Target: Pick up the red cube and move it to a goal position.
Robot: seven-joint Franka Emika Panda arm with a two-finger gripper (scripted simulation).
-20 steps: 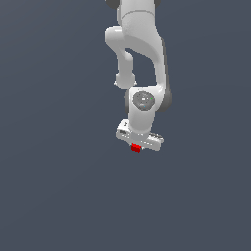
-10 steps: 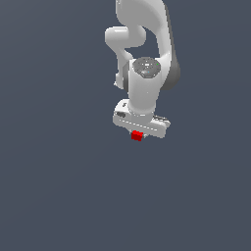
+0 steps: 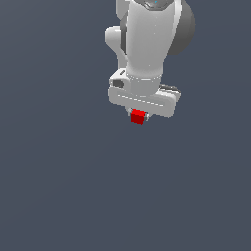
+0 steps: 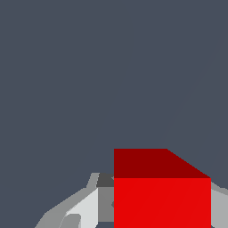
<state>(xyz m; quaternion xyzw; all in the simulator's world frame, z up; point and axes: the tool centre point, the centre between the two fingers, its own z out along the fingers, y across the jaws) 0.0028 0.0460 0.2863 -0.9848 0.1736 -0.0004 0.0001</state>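
The red cube (image 3: 138,116) is a tiny bright red block held just under the white gripper (image 3: 138,116), which is shut on it. The white hand body is much wider than the cube and the fingertips show on both sides of the cube in the exterior view. In the wrist view the red cube (image 4: 162,196) fills the lower part of the picture, with a grey finger (image 4: 104,205) pressed against its side. The cube hangs above the plain dark grey floor (image 3: 59,186). The arm rises from the hand toward the top of the exterior view.
Only the flat dark grey floor (image 4: 89,67) shows around the arm. No other objects, containers or edges are in view.
The gripper has lifted with the red cube in it and moved up in the exterior view and a little toward its right. The arm looks larger and more foreshortened now.
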